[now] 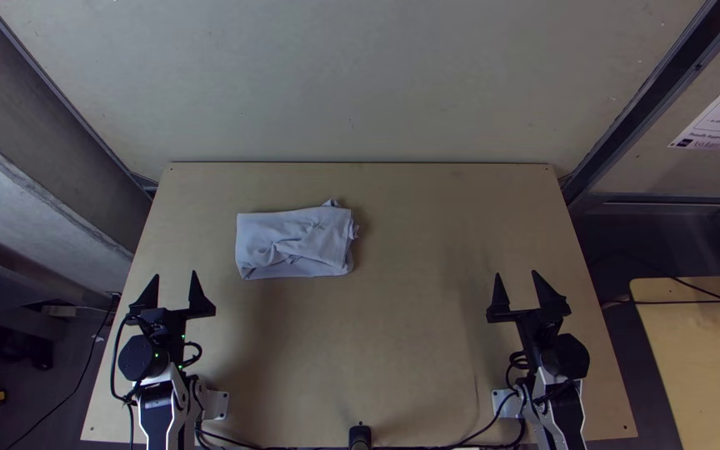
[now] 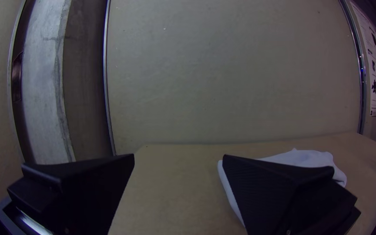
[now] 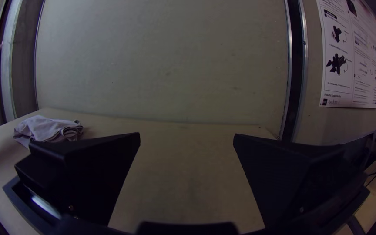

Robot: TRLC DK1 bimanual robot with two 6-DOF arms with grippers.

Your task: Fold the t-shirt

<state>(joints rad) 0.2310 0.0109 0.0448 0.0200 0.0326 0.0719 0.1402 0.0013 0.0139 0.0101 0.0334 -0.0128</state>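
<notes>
Steep overhead, wrist views facing wall point(image 2: 231, 69)

- Left arm point(image 1: 157, 417), right arm point(image 1: 564, 408): white links, dark panels.
- Joints point(image 1: 137, 358): black, rounded.
- Cables point(image 1: 113, 367): black, looped.
- Left gripper point(image 1: 176, 273), right gripper point(image 1: 517, 272): wide black fingers, tapering to points.
- Lights point(image 1: 182, 337): tiny, green, left arm.
- Screw point(image 3: 301, 209): small, round.

Ahead of the fingers point(image 1: 199, 302), a pale wall point(image 1: 343, 83) is rising behind a light wooden table point(image 1: 410, 333). To their right, a poster point(image 1: 714, 125) is hanging beyond a dark upright bar point(image 3: 296, 56), and another wooden tabletop point(image 1: 706, 367) is standing near dark floor point(image 1: 602, 233). To their left, a grey concrete-like strip point(image 2: 44, 78) is running upward.
</notes>
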